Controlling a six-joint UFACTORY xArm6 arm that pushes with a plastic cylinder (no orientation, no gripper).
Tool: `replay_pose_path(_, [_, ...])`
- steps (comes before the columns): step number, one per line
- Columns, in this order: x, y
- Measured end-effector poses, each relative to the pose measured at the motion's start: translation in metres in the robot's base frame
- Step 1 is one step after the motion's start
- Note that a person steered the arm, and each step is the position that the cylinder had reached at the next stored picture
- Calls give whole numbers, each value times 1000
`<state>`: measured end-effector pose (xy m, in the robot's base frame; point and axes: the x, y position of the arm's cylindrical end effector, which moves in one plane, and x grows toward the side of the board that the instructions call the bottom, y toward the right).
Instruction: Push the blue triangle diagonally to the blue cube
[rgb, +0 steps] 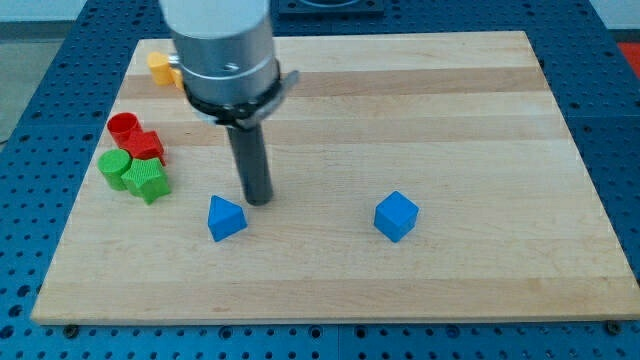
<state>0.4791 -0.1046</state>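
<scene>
The blue triangle (225, 217) lies on the wooden board (480, 120) left of the middle, toward the view's bottom. The blue cube (396, 216) sits to its right at about the same height, well apart from it. My tip (259, 200) is just above and to the right of the blue triangle, very close to its upper right edge; I cannot tell whether they touch. The rod hangs from the grey arm at the view's top.
At the board's left edge sit a red cylinder (123, 127), a red block (146, 145), a green block (115, 166) and a green star-shaped block (148, 180), bunched together. A yellow block (160, 67) lies at the top left, partly hidden by the arm.
</scene>
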Motion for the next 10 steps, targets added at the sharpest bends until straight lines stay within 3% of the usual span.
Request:
replay_pose_path(1, [-10,-55])
replay_pose_path(2, [45,-61])
replay_pose_path(3, [65,-42])
replay_pose_path(5, [26,29])
replay_pose_path(7, [6,8])
replay_pose_path(10, [-14,90])
